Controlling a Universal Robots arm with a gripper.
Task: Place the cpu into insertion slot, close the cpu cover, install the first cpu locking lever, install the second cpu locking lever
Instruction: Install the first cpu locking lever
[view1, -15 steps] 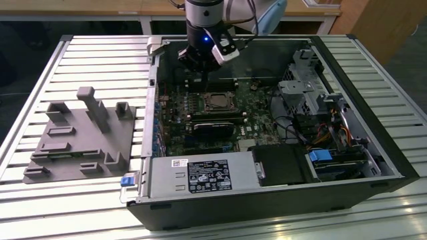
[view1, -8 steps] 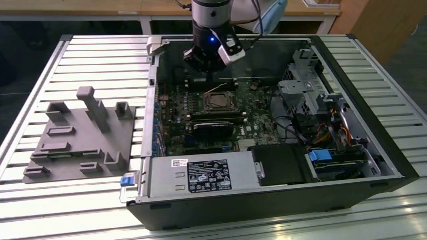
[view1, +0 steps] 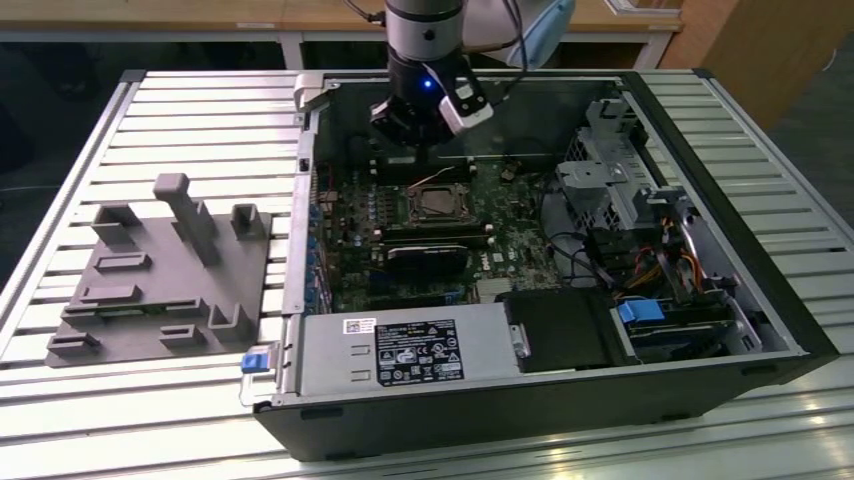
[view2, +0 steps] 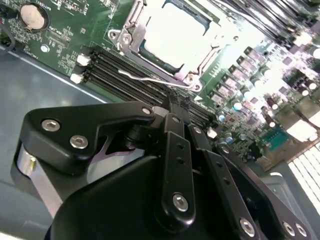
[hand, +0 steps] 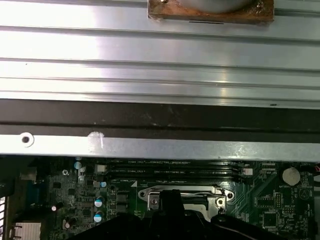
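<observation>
Hovering pincer (view2: 172, 100) | one cpu (view2: 182, 30) seated | cover (view2: 131, 25) apparently closed

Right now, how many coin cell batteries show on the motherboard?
1. The coin cell battery sits on the green motherboard off to the side of the cpu socket; it also shows in the first wrist view. Others may be hidden.

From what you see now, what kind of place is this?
Probably a lab or workshop bench for computer assembly: an open PC case lies on a slatted metal table, a robot arm reaches inside, and a grey parts fixture sits beside.
</observation>
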